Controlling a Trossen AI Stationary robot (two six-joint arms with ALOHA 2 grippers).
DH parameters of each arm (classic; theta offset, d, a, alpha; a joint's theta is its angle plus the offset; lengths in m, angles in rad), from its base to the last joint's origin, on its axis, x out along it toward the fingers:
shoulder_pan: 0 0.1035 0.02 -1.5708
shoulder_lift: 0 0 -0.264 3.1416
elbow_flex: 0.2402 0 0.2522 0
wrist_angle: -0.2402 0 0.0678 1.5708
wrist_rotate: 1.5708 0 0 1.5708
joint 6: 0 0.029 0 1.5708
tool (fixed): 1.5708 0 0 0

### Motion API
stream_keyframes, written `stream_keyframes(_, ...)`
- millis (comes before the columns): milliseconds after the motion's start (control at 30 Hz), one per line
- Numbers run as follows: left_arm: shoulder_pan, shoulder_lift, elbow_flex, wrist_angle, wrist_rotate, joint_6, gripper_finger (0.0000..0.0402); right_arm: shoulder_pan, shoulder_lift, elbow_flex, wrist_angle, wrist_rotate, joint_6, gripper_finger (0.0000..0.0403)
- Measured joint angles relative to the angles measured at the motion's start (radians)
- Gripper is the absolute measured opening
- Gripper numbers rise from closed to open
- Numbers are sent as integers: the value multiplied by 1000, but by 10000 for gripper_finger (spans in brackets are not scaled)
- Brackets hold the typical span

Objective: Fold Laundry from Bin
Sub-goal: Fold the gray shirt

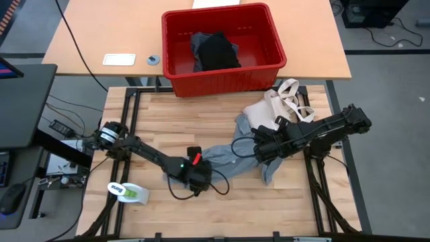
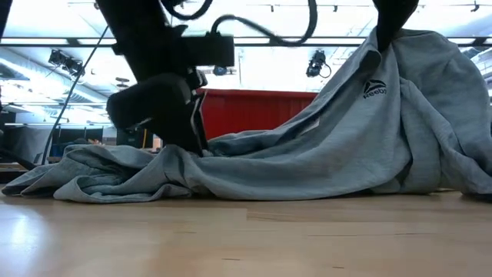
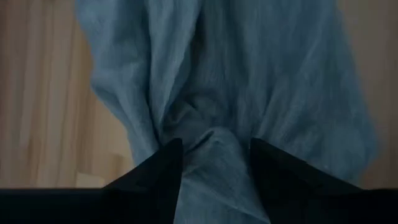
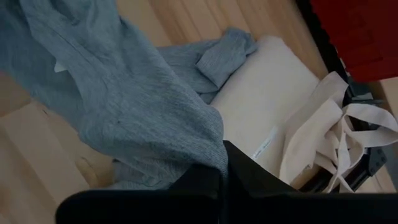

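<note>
Soft, rumpled light grey T-shirt (image 1: 232, 156) stretches in a wrinkled band across the middle of the pale wood-plank tabletop (image 1: 201, 114). Left hand (image 1: 195, 176), lower centre, is closing on a bunched fold of jersey between its dark fingers (image 3: 155, 177). Right hand (image 1: 259, 152) is pressed together on the other end, lifting it into a drape. Upper centre, the red plastic bin (image 1: 269, 30), ribbed-walled, holds a black garment (image 1: 218, 52). A limp cream canvas tote bag (image 1: 282, 101) lies beside the shirt.
</note>
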Motion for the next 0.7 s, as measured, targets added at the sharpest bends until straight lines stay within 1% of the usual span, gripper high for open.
stream_keyframes(100, 1, 0, 0, -26, 0, -1, 165, 4, 0, 0, 2, 1, -4, 11)
stream_keyframes(167, 1, 0, 1, -49, 1, 0, 137, 9, 0, 0, 5, 4, -6, 11)
stream_keyframes(267, 4, 0, 1, -105, 2, 0, 80, 15, 0, 0, 7, 6, -7, 11)
stream_keyframes(333, 11, 0, 1, -148, 4, 0, 33, 21, 0, 0, 8, 6, -7, 11)
stream_keyframes(367, 14, -2, 1, -163, 4, 5, 17, 23, 0, 0, 10, 6, -7, 11)
stream_keyframes(533, 26, -49, 0, -234, -19, 70, 4, 44, 0, -1, 13, 6, -11, 11)
stream_keyframes(700, 35, -209, 18, -317, -24, 90, 3, 69, 0, -1, 17, 6, -50, 11)
